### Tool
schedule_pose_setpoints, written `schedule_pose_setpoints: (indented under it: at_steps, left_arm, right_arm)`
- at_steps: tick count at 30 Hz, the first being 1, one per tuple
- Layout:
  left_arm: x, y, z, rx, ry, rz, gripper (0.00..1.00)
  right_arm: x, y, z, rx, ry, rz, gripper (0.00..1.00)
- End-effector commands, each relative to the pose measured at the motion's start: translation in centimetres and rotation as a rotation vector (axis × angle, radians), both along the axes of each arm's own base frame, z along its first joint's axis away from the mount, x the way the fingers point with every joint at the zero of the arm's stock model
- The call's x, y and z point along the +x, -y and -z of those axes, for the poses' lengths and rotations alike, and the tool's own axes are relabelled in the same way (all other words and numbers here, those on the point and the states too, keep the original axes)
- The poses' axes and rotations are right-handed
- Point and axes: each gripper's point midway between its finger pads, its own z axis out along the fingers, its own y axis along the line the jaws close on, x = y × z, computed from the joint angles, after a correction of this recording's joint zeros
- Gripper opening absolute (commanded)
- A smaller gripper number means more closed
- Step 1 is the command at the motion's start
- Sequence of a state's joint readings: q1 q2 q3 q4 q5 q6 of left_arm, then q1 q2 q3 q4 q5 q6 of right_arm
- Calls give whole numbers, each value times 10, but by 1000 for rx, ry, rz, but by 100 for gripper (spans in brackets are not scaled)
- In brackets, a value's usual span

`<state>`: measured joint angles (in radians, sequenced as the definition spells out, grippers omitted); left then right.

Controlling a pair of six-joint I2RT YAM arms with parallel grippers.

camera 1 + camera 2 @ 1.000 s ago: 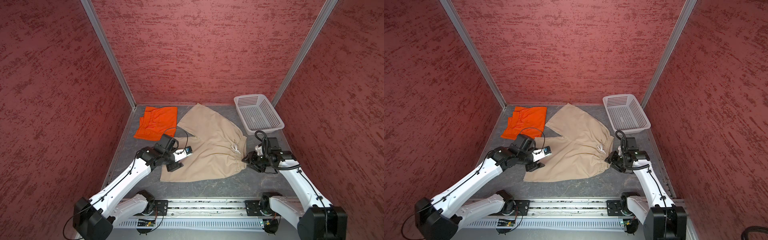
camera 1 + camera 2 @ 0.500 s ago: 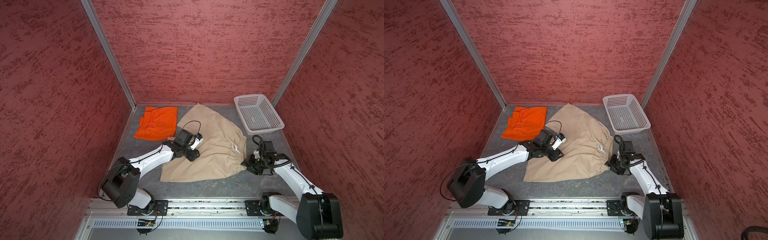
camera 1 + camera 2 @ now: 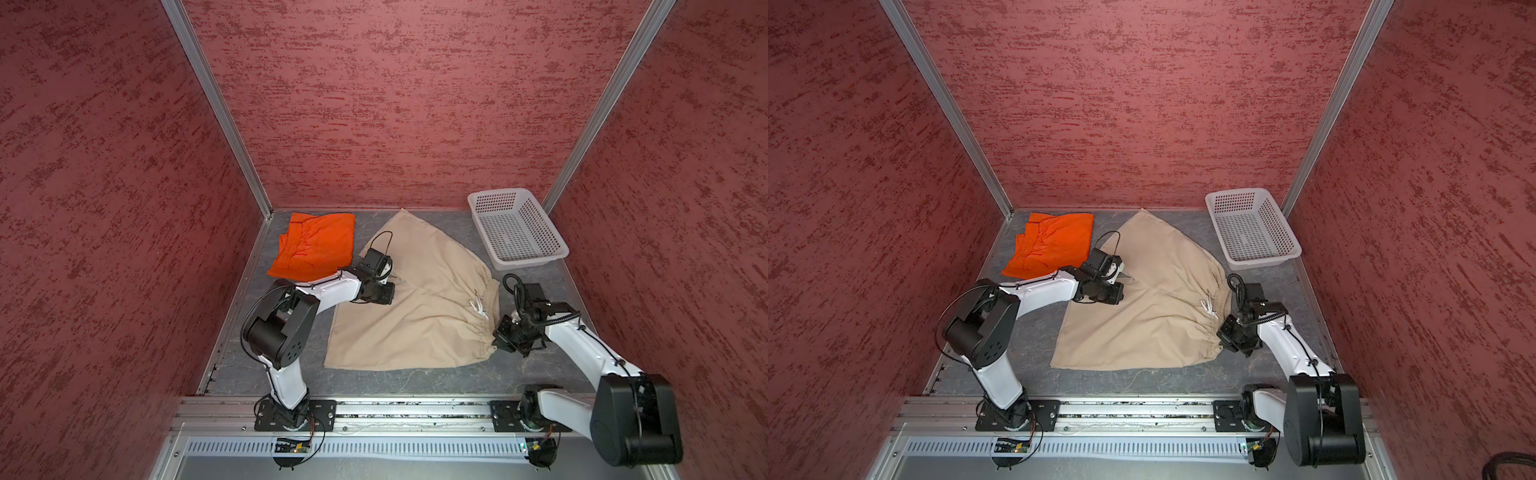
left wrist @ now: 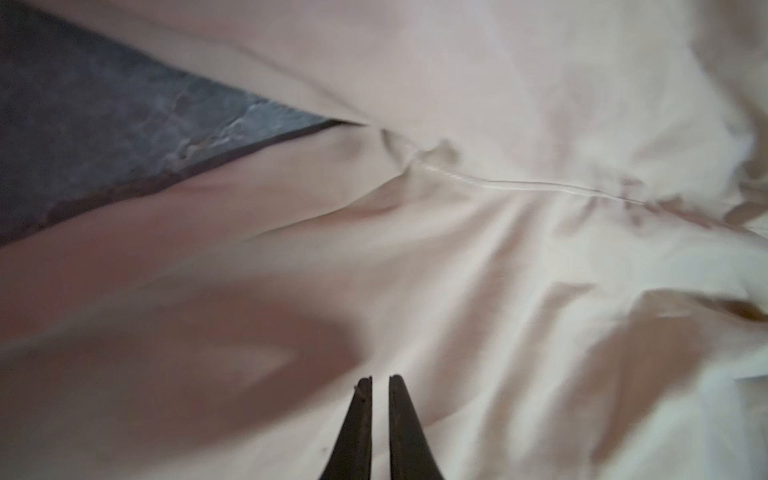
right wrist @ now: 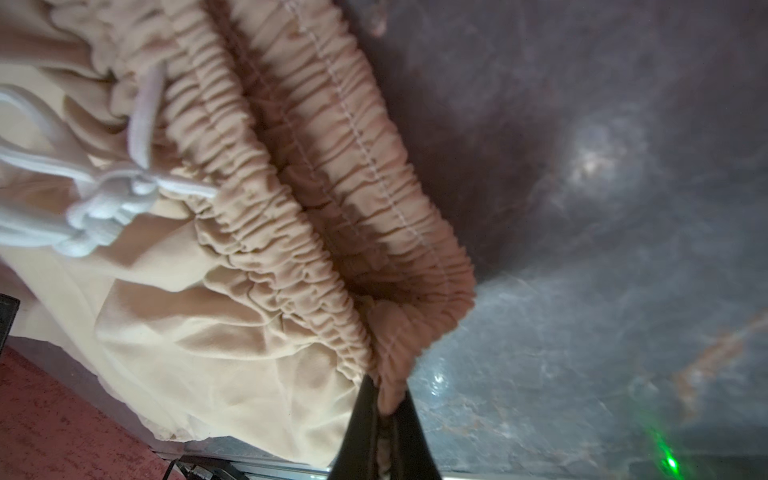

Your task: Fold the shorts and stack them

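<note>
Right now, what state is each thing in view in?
beige shorts, spread flat, unfolded
orange shorts, folded, lying in the far left corner
drawstring, knotted
basket, upright, empty
left end effector, closed at the beige crotch, apparently pinching cloth
right end effector, shut on the beige waistband corner

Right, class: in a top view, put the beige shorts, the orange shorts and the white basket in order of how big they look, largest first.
1. beige shorts: spread flat, clearly the largest.
2 and 3. white basket and orange shorts, which are folded: they look too alike in size to rank.
</note>
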<state>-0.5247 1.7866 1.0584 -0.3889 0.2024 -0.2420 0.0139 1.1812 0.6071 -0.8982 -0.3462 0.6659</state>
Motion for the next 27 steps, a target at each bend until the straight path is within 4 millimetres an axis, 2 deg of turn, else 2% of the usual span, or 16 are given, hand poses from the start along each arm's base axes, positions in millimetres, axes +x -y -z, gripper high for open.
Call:
schedule_pose_setpoints:
  at_steps: [1, 3, 5, 7, 10, 12, 14, 18, 21, 24, 27]
  left_arm:
    - [3, -4, -2, -7, -12, -57, 12]
    - [6, -3, -6, -25, -10, -59, 14]
    - [9, 2, -16, -63, 11, -56, 20]
    - [14, 9, -30, -107, 38, -57, 23]
    - [23, 15, -43, -152, 51, -82, 23]
    - [28, 15, -43, -173, 44, -112, 20]
    - [32, 11, -37, -186, 23, -156, 15]
    - [27, -3, -21, -181, -40, -237, 8]
    - [20, -17, -11, -145, -60, -282, 4]
    - [9, -33, 1, -117, -95, -341, 0]
    - [-5, -46, 11, -94, -128, -381, 0]
  right_arm:
    - [-28, 13, 17, -73, -144, 23, 10]
    - [-29, 18, 16, -106, -162, 2, 29]
    - [-13, 21, -1, -123, -103, -9, 41]
    - [10, 22, -30, -131, 2, -5, 43]
    - [40, 20, -78, -122, 155, 0, 41]
    - [54, 10, -97, -82, 227, -26, 38]
    - [64, -4, -102, -53, 271, -67, 36]
    - [79, -38, -88, 8, 322, -133, 33]
    - [87, -57, -62, 65, 341, -135, 32]
    - [86, -63, -35, 97, 330, -134, 32]
    - [77, -52, -7, 33, 274, -147, 31]
